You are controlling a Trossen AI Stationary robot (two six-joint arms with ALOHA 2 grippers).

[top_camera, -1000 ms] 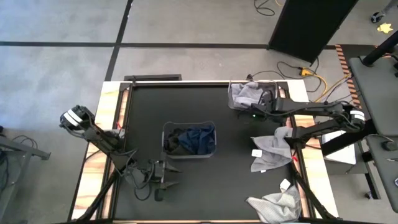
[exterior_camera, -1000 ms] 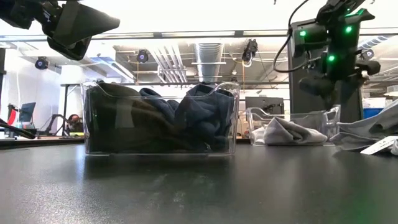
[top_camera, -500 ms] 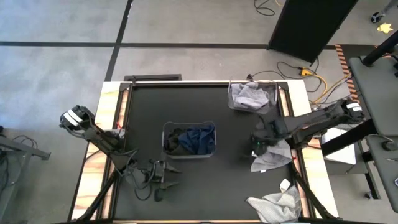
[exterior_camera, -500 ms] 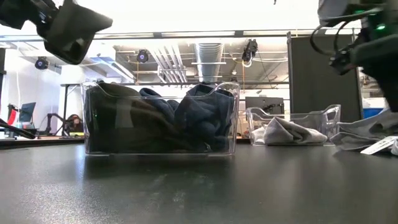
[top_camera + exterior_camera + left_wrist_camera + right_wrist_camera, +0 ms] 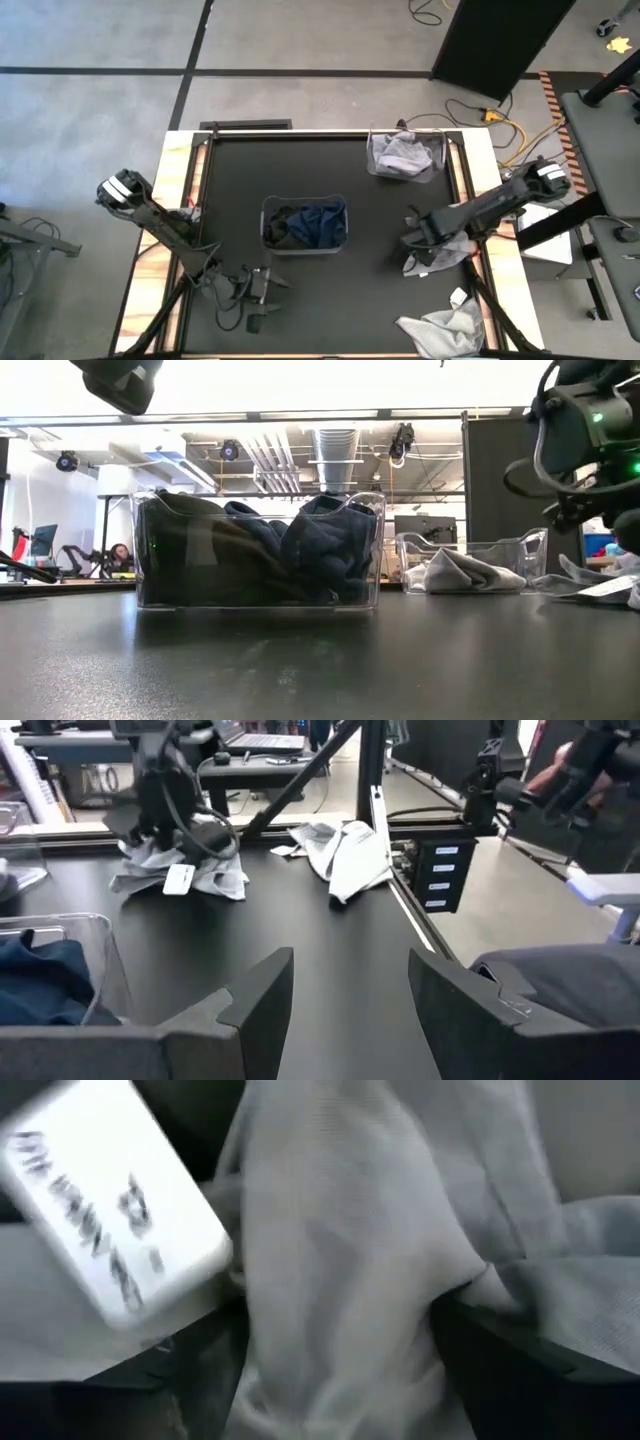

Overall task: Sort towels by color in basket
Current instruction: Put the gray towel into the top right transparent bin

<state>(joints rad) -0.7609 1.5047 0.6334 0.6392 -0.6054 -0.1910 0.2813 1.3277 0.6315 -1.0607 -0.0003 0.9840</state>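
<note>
Right hand [image 5: 420, 238] straddles the grey towel [image 5: 440, 255] beside the dark-towel bin [image 5: 304, 224], fingers apart; next: clench, lift

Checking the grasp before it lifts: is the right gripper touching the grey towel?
Touching. In the right wrist view, the grey towel fills the space between the right gripper's dark fingers, its folds pressed against them.

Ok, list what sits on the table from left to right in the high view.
Left gripper → bin of dark towels → bin with a grey towel → right gripper on a grey towel.
</note>
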